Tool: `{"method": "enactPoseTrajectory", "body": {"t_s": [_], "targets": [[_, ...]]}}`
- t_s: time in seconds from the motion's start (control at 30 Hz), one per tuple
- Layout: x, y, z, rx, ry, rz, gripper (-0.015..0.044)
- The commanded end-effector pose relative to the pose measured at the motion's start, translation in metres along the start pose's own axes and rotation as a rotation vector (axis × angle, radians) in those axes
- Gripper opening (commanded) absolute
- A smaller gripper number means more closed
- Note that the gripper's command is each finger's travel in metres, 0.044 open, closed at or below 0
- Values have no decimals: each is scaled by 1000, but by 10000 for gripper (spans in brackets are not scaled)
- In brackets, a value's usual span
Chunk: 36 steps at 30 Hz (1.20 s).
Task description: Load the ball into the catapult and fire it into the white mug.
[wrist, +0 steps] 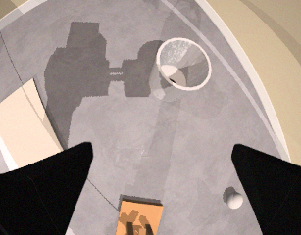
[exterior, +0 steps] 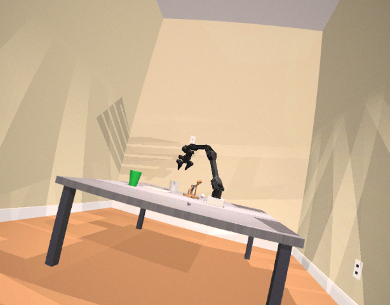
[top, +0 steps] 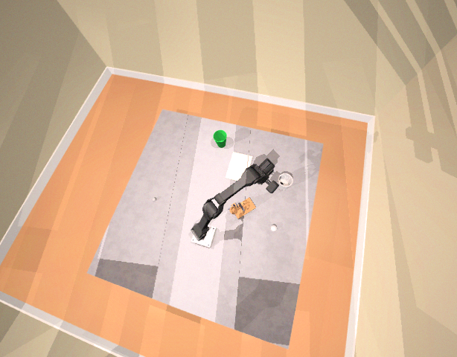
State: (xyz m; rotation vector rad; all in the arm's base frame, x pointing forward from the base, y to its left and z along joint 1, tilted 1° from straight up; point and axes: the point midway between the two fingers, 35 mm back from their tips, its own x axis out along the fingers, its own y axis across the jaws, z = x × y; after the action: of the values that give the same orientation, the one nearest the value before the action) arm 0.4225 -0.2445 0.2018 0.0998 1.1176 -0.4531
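Observation:
My gripper point(top: 269, 177) point(exterior: 182, 169) point(wrist: 165, 152) is open and empty, high above the table beside the white mug. The white mug point(top: 291, 178) point(exterior: 173, 185) point(wrist: 206, 73) stands upright. A pale patch and a small dark spot show inside it; I cannot tell whether a ball is in it. The orange catapult point(top: 248, 204) point(exterior: 190, 196) point(wrist: 152, 209) stands between the arm's base and the mug, its arm raised, with no ball visible on it. A white ball point(top: 274, 227) point(exterior: 202, 196) point(wrist: 234, 200) lies beyond the catapult. A smaller ball point(top: 154, 198) point(exterior: 188, 203) lies on the arm's other side.
A green cup point(top: 220, 136) point(exterior: 134, 177) stands at the table's far end. A flat white panel point(top: 234, 165) point(wrist: 23, 122) lies between it and the catapult, partly under the raised arm in the top view. The arm's white base point(top: 202, 242) point(exterior: 215, 201) is near the catapult.

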Motion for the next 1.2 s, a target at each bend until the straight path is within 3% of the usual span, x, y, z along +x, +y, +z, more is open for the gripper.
{"method": "enactPoseTrajectory", "body": {"t_s": [0.0, 0.23, 1.17], "targets": [[-9, -28, 21, 121, -88, 5, 440], [-26, -68, 44, 269, -210, 8, 440], [-27, -70, 44, 267, -210, 3, 440]]}}
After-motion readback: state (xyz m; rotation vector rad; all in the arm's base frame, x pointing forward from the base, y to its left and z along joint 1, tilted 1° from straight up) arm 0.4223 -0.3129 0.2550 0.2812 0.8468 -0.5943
